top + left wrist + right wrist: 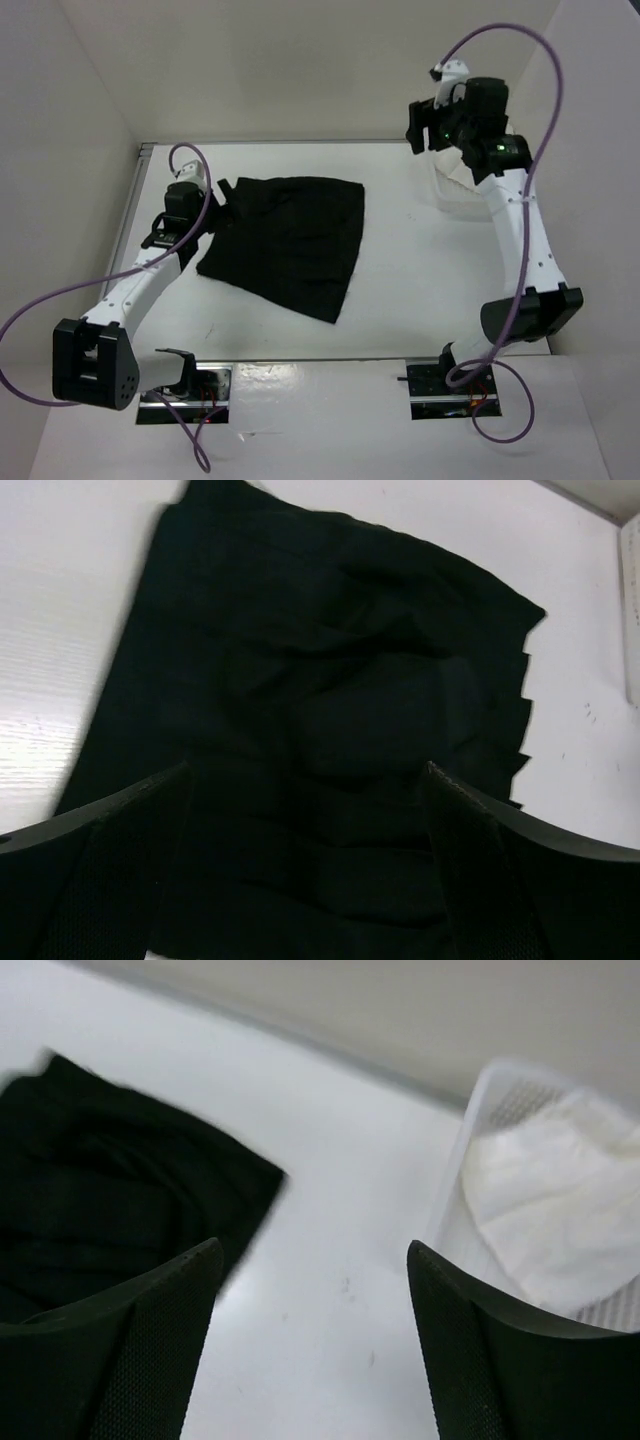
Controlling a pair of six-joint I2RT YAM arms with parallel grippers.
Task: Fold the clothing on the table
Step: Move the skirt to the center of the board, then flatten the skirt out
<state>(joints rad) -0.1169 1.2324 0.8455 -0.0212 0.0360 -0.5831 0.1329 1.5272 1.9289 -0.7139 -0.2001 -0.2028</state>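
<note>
Black clothing [290, 240] is lying spread on the table [420, 290] in your top view, left of centre and slightly rumpled. Your left gripper [222, 193] is hovering above the garment's far-left corner. Your right gripper [418, 125] is hanging high over the far right of the table, well apart from the clothing. It is hanging above a white basket [448, 200] that its arm is partly hiding.

Your left wrist view is showing the left gripper [305, 865] with its fingers standing wide apart and gripping nothing. The clothing [330, 700] is filling the space beneath and beyond them, creased, with a stepped pleated edge on the right. The fingertips are not touching the fabric.

Your right wrist view is showing the right gripper [315, 1345] with its fingers parted and nothing between them. The clothing [100, 1190] is lying to the left on the bare table [340, 1230]. The basket [470, 1130] is standing to the right, holding a white cloth [550, 1200].
</note>
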